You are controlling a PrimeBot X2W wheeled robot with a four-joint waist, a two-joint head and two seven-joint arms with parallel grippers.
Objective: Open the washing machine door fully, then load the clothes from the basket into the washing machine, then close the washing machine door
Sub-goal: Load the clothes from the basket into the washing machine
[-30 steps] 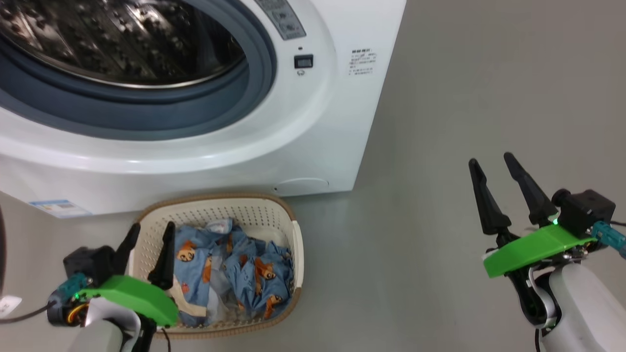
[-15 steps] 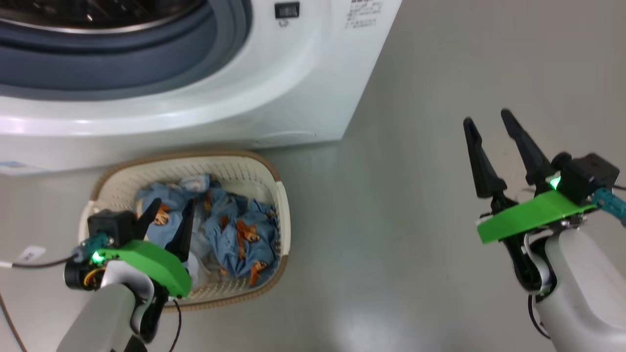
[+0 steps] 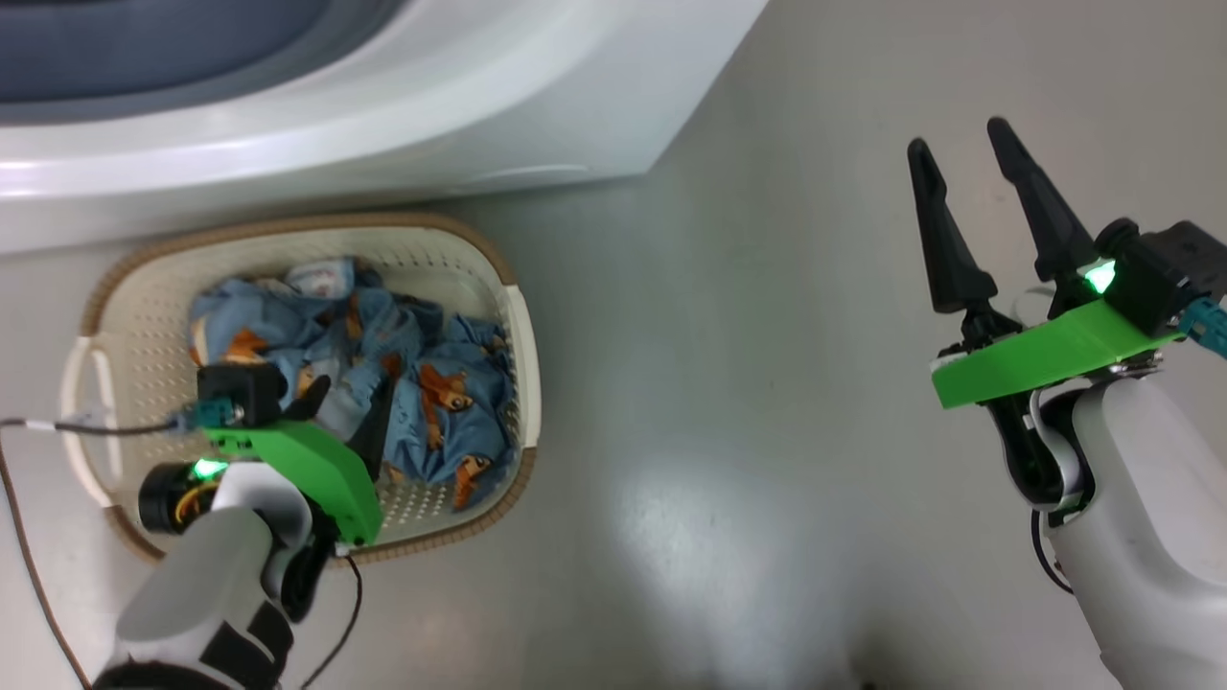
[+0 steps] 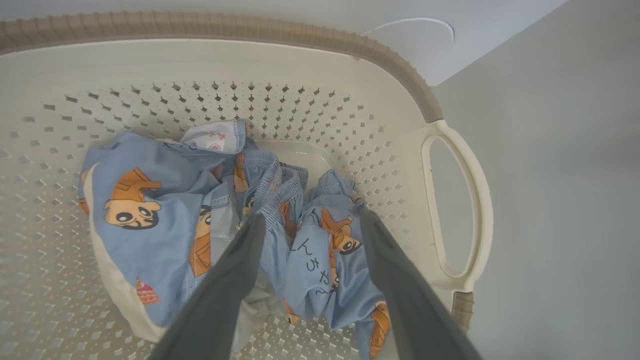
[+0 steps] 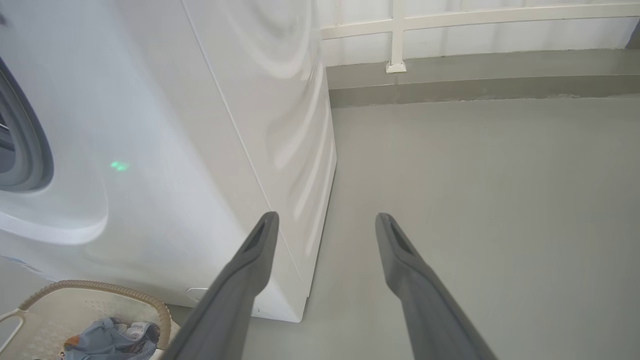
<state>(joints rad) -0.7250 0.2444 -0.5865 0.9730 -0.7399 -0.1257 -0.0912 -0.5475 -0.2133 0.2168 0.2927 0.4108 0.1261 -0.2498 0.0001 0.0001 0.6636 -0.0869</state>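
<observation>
**Left pincer poised over the laundry, pre-grasp**

Layout: the small cream-white perforated plastic basket with brown woven-look rim (image 3: 288, 222) sits on the grey floor (image 3: 767, 383) at left of the head view. It is just below the big white front-loading washing machine (image 3: 383, 125) along the top edge. The soft light blue clothes printed with orange-brown cartoon faces (image 3: 431, 402) lie crumpled inside the basket.

Left pincer (image 4: 312, 216): released, jaws wide, pointing down into the basket. In the left wrist view its fingers straddle a raised fold at the middle of the heap. Whether the tips touch the fabric I cannot tell.

Right pincer (image 3: 959, 134): released, grasping nothing, over bare floor at right, well apart from the basket.

Judged step: picking up the first load.

Risks from here:
- Closing on the thin fold alone could let the garment slip out during the lift.
- The pieces look tangled, so one may trail and drop to the floor short of the drum.
- Tips driven too deep could jam in the perforated bottom.
- The basket looks light, so snagged fabric could drag or tip it.
</observation>
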